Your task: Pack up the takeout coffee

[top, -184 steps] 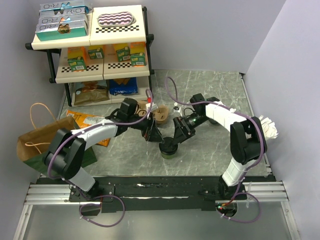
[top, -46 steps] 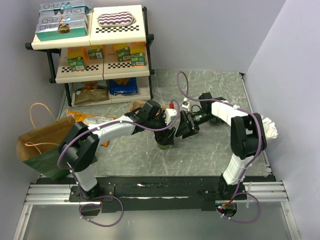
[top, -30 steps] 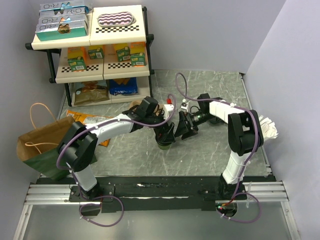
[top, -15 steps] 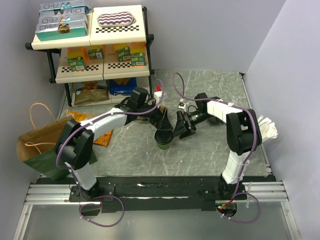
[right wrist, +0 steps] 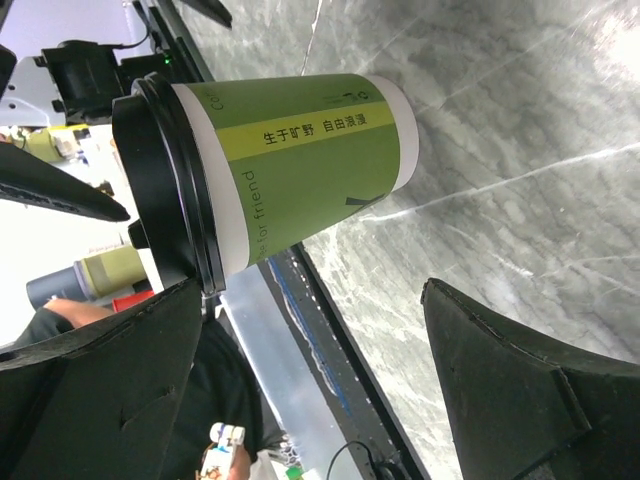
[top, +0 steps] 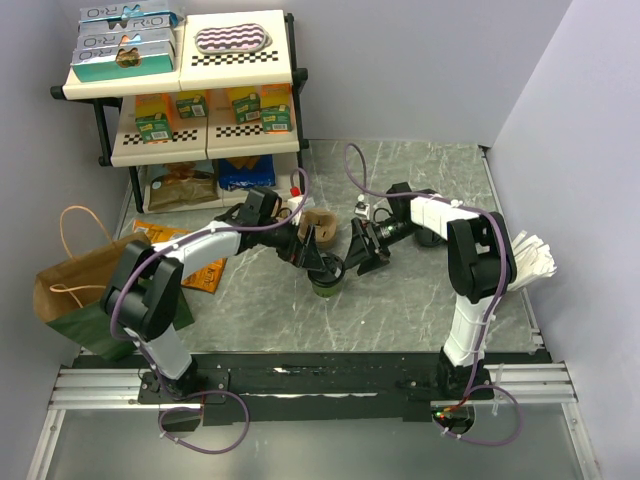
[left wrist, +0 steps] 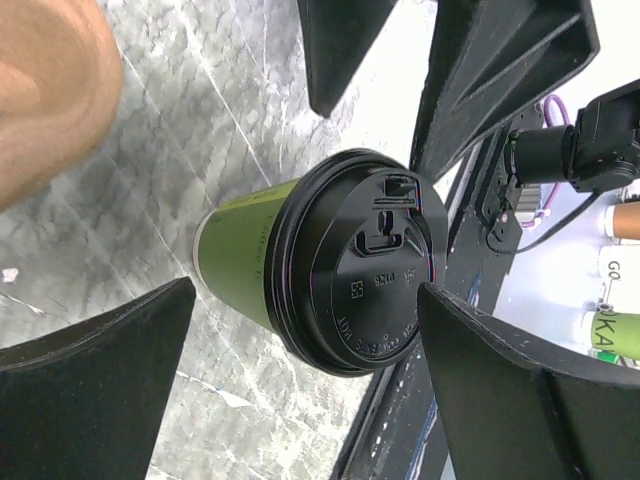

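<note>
The takeout coffee point(top: 326, 278) is a small green paper cup under a black lid, upright on the marble table. In the left wrist view the coffee point(left wrist: 240, 250) shows its lid point(left wrist: 360, 275) between my spread fingers, and neither pad touches it. My left gripper point(top: 308, 258) is open, just left of and above the cup. My right gripper point(top: 358, 258) is open on the cup's right side. In the right wrist view the coffee point(right wrist: 310, 165) stands just beyond my fingertips point(right wrist: 450, 330), apart from them.
A brown pulp cup carrier point(top: 318, 227) lies just behind the cup. A brown paper bag point(top: 85, 285) stands open at the left edge, with an orange snack pack point(top: 175, 240) beside it. A shelf rack point(top: 190, 100) fills the back left. White papers point(top: 535, 258) lie at the right.
My left arm has moved a little sideways and down, its open gripper still at the top of the cup. The right gripper and the cup have barely moved.
</note>
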Controlling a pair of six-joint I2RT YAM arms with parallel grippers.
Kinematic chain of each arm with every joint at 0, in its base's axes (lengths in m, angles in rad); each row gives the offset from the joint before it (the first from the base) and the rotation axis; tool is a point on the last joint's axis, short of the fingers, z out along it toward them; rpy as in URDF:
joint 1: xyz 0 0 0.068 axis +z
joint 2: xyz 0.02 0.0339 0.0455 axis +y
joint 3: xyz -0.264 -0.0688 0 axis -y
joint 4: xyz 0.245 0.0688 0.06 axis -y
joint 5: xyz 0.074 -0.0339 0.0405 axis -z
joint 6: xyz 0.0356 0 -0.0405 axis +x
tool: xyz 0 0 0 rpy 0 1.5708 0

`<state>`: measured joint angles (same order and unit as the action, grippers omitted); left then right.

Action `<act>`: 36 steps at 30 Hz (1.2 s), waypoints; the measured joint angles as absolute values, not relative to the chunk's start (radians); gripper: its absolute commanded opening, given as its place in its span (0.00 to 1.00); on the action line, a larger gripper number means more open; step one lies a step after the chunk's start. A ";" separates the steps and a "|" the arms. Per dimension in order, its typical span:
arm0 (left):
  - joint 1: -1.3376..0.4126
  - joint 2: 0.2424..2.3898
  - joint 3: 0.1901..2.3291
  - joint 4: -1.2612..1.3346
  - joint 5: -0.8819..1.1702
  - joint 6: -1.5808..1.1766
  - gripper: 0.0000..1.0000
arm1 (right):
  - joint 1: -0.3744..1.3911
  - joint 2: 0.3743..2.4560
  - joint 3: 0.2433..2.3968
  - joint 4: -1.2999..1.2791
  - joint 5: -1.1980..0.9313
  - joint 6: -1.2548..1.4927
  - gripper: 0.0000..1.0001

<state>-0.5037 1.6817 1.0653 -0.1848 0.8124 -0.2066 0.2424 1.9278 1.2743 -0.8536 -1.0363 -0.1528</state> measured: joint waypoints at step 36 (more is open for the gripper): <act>-0.498 1.805 1.084 -0.076 0.901 -0.299 0.99 | 0.239 2.020 1.372 -0.974 -1.055 -0.126 0.96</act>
<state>-0.4980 1.8053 1.0840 -0.0757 0.9012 -0.2993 0.2394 2.0201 1.3724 -0.9741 -1.0554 -0.1257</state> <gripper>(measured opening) 0.993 0.944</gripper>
